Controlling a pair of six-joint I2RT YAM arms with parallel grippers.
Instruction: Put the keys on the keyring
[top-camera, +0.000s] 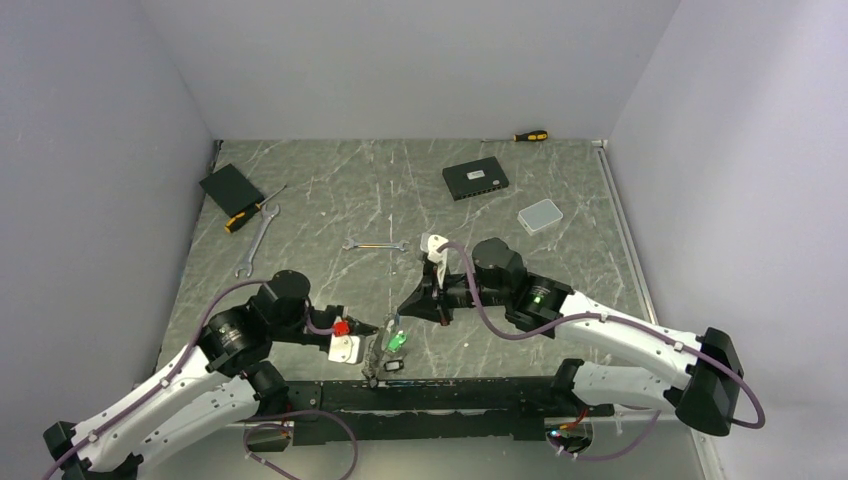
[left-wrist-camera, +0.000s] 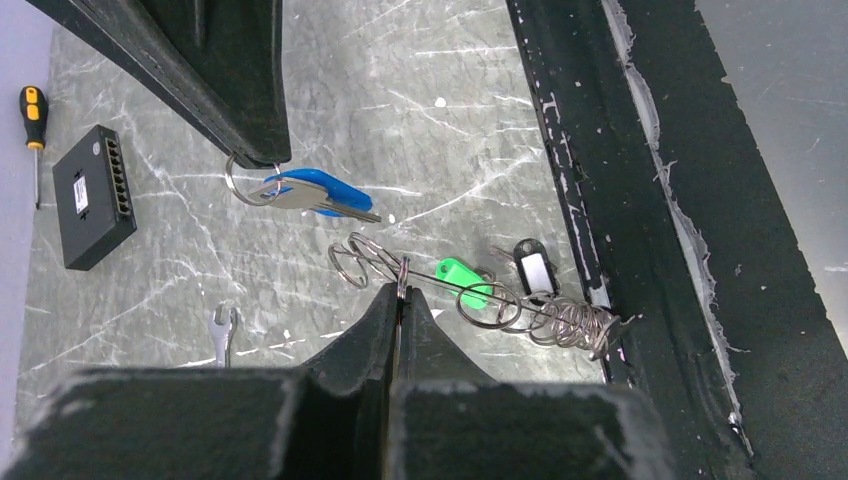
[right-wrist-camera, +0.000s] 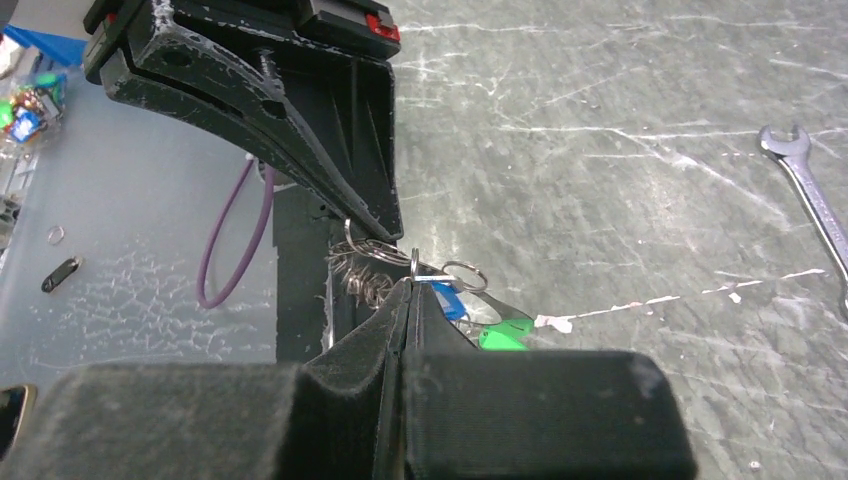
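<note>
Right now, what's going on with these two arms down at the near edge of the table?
The left gripper is shut on the wire of the keyring, holding it steady. The right gripper is shut on the small split ring of a blue-tagged key, beside the keyring's looped end and apparently not yet threaded on. A green-tagged key and a black-tagged key seem to hang on the keyring already.

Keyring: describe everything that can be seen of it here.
The keyring is thin silvery wire, looped at one end and bunched into springy coils at the other. The left fingers, shut, pinch the wire near the looped end. A green tag and a black tag hang on small rings along it. Its coiled end sits beside the black strip. The blue-tagged key held above looks apart from it.
</note>
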